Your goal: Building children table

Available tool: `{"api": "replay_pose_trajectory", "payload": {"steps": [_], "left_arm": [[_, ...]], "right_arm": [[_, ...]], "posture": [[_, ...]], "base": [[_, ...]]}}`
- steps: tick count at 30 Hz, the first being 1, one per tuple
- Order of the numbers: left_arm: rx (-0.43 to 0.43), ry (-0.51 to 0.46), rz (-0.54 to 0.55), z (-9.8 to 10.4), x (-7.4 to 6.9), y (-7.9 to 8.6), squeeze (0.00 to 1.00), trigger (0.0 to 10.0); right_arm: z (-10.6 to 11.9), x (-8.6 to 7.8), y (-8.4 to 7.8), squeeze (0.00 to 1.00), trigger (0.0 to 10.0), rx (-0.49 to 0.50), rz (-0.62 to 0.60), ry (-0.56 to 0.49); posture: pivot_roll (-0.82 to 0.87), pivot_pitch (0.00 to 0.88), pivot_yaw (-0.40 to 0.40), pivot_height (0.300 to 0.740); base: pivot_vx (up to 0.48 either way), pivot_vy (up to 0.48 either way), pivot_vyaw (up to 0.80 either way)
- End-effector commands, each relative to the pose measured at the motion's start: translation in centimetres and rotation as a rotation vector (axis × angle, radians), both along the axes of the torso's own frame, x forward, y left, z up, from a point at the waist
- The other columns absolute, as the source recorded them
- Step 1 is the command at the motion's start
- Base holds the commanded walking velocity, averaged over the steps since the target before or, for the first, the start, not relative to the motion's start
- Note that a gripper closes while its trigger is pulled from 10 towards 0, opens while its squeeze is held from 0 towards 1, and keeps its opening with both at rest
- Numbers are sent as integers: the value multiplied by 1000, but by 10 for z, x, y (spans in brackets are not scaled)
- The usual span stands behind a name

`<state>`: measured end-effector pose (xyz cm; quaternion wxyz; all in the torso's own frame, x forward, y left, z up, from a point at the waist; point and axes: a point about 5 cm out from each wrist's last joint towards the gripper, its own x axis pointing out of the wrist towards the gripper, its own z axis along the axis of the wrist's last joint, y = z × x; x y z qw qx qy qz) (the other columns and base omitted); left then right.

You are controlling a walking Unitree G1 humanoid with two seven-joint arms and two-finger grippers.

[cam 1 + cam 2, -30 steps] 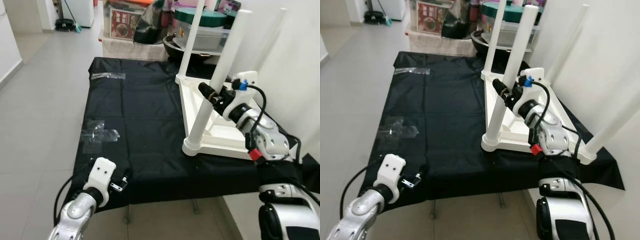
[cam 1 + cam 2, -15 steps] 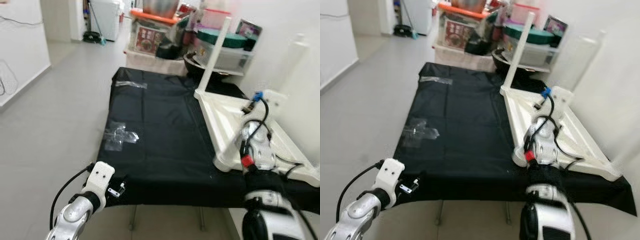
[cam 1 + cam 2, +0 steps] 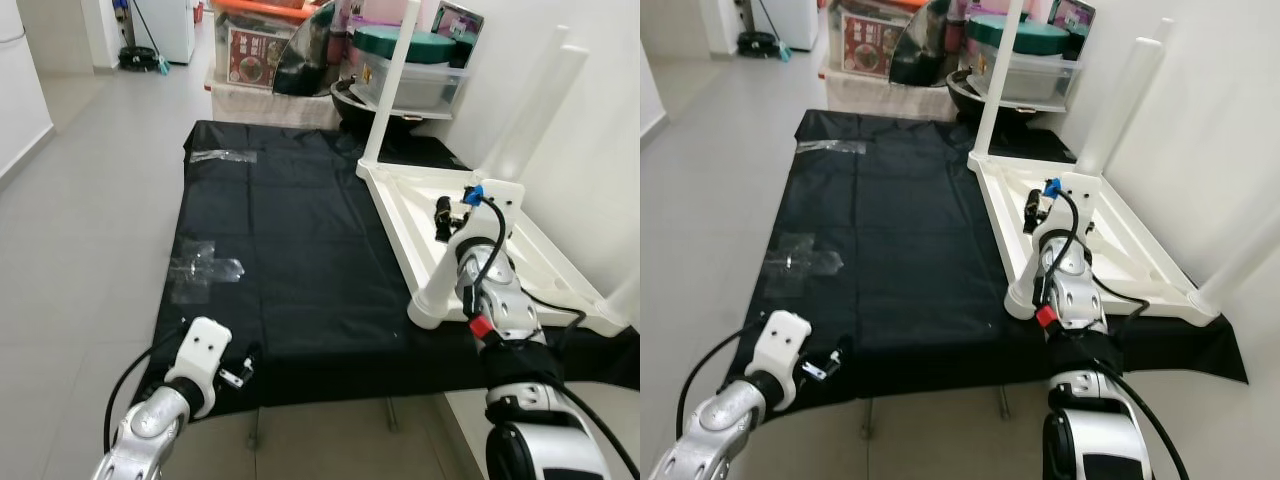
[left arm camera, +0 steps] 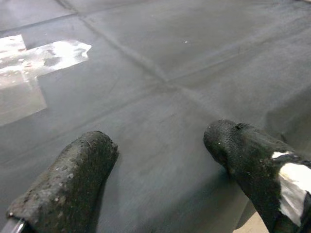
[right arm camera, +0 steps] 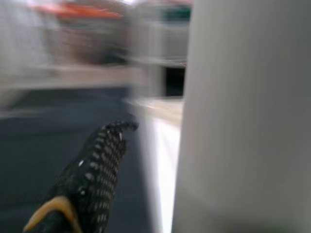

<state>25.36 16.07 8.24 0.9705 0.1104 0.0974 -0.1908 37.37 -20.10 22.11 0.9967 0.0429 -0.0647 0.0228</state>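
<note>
Two claws: left claw near the bench's near-left edge, right claw over the table's near-left corner.
Children's table: white children's table lies upside down on the right side of the bench, legs pointing up.
Bench: low bench covered in black cloth, clear tape patches on its left half.
Left claw state: fingers spread apart, hovering just above the cloth, holding nothing.
Right claw state: pressed against the near-left table leg; one finger beside the leg; grip cannot be told.
Table relative to claws: touching the right claw, well apart from the left.
Far end: storage boxes beyond the bench.
</note>
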Motion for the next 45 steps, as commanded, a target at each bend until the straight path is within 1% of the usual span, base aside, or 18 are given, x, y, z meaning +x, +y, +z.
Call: {"api": "replay_pose_trajectory", "payload": {"steps": [1, 3, 5, 6, 12, 13, 15, 21, 22, 23, 28, 29, 30, 31, 32, 37, 38, 45], "left_arm": [[-3, 62, -15, -12, -4, -6, 0, 10000], [-3, 60, -16, -11, -2, -7, 0, 10000], [-2, 58, -16, -11, -1, -7, 0, 10000], [-3, 56, -15, -10, -1, -7, 0, 10000], [-3, 54, -14, -10, -1, -7, 0, 10000], [0, 56, -11, -10, -3, -5, 0, 10000], [1, 57, -10, -11, -3, -4, 0, 10000], [2, 58, -16, -10, -2, -6, 0, 10000], [1, 58, -18, -10, -2, -6, 0, 10000], [1, 57, -20, -10, -1, -7, 0, 10000], [5, 56, -20, -10, 0, -5, 0, 10000], [5, 56, -20, -10, 0, -5, 0, 10000], [4, 56, -19, -10, 0, -5, 0, 10000], [2, 55, -19, -10, 0, -7, 0, 10000], [-1, 54, -19, -10, 0, -8, 0, 10000], [-6, 54, -17, -11, -1, -10, 0, 10000], [-4, 56, -14, -11, -2, -9, 0, 10000], [-3, 58, -11, -12, -2, -7, 0, 10000]], "right_arm": [[34, -14, 27, 0, 10000, -89, 413, -163], [34, -23, 34, 0, 10000, -195, 608, -163], [32, -23, 35, 0, 10000, -227, 641, -156], [24, -19, 34, 0, 0, -254, 649, -123], [10, -13, 32, 0, 0, -287, 630, -53], [-3, -6, 26, 0, 0, -266, 514, 31], [-10, -4, 23, 0, 0, -250, 460, 76], [-31, -7, 23, 0, 0, -185, 406, 188], [-33, -9, 26, 0, 4118, -184, 432, 198], [-35, -10, 28, 0, 10000, -184, 468, 204], [-30, -9, 20, 0, 10000, -179, 476, 187], [-29, -7, 19, 75, 10000, -178, 467, 187], [-29, -7, 19, 75, 10000, -178, 462, 187], [-27, -6, 20, 533, 10000, -175, 460, 184], [-27, -5, 23, 573, 10000, -175, 459, 183], [-30, -3, 32, 502, 10000, -178, 436, 207], [-34, -3, 35, 0, 10000, -180, 411, 226], [-47, -10, 51, 0, 10000, -141, 388, 252]], "posture": [[57, 0, -162, 740], [58, 0, -163, 740], [58, 0, -163, 740], [66, 0, -166, 740], [66, 0, -166, 740], [68, 0, -162, 740], [64, 0, -158, 740], [61, 0, -154, 740], [61, 0, -154, 740], [58, 0, -149, 740], [55, 0, -154, 740], [56, 0, -156, 740], [56, 0, -157, 740], [58, 0, -161, 740], [59, 0, -162, 740], [65, 0, -167, 740], [65, 0, -168, 740], [59, 0, -164, 740]], "base": [[0, 0, 0], [0, 0, 0], [0, 0, 0], [0, 0, 0], [0, 0, 0], [0, 0, 0], [0, 0, 0], [0, 0, 0], [0, 0, 0], [0, 0, 0], [0, 0, 0], [0, 0, 0], [0, 0, 0], [0, 0, 0], [0, 0, 0], [0, 0, 0], [0, 0, 0], [0, 0, 0]]}}
